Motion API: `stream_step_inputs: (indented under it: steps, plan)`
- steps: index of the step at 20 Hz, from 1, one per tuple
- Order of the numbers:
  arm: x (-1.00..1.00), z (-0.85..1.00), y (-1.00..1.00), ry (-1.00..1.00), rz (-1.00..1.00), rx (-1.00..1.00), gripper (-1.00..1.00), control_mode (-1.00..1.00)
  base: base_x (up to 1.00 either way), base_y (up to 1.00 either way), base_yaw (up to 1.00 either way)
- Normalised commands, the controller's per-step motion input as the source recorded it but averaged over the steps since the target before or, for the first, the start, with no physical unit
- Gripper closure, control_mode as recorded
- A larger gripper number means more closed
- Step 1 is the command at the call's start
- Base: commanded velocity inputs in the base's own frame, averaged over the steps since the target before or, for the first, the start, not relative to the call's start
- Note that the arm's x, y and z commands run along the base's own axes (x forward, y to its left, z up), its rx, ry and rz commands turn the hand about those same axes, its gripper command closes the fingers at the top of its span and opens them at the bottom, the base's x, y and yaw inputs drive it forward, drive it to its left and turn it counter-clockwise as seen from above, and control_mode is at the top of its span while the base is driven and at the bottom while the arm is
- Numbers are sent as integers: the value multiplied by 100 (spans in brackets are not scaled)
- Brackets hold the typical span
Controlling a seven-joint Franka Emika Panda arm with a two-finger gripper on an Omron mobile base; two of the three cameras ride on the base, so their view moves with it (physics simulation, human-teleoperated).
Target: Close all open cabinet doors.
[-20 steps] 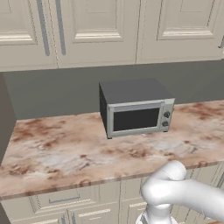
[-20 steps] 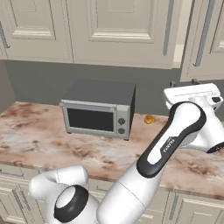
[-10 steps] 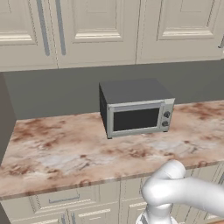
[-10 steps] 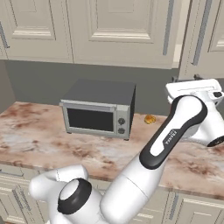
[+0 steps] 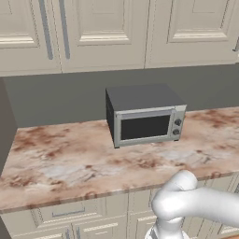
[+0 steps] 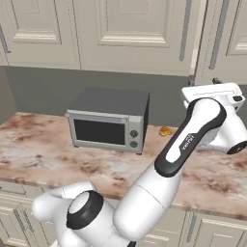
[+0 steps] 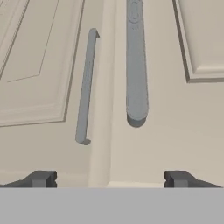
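Two tall cream cabinet doors face me in the hand view. The left door (image 7: 39,65) carries a thin grey bar handle (image 7: 85,87). The right door (image 7: 175,131) stands nearer, with a thicker-looking grey handle (image 7: 136,65) ending just above my gripper (image 7: 110,179). The gripper is open, its fingertips (image 7: 41,178) wide apart with nothing between them. In the right base view my arm reaches up to the right, and the hand (image 6: 212,91) sits just under the rightmost door (image 6: 231,43), which stands slightly forward of its neighbour (image 6: 135,29).
A grey microwave (image 5: 144,116) (image 6: 108,120) stands on the marbled counter (image 5: 60,163) below the upper cabinets. A small orange thing (image 6: 165,130) lies on the counter to the right of the microwave. Drawers (image 5: 70,212) run under the counter edge.
In the right base view the hand has risen a little toward the rightmost door and the forearm has swung slightly. The microwave and the counter have not moved.
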Motion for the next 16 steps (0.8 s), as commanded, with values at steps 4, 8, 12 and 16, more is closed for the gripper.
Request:
stream_step_inputs:
  steps: [4, 8, 12, 16]
  plan:
    - [29, 0, 31, 2, -2, 0, -100, -100, 0, 0, 0]
    - [27, 0, 41, 1, -3, 0, -100, -100, 0, 0, 0]
    - [27, 12, 44, 0, -4, 0, -100, -100, 0, 0, 0]
    - [23, 11, 46, 0, -4, 0, -100, -100, 0, 0, 0]
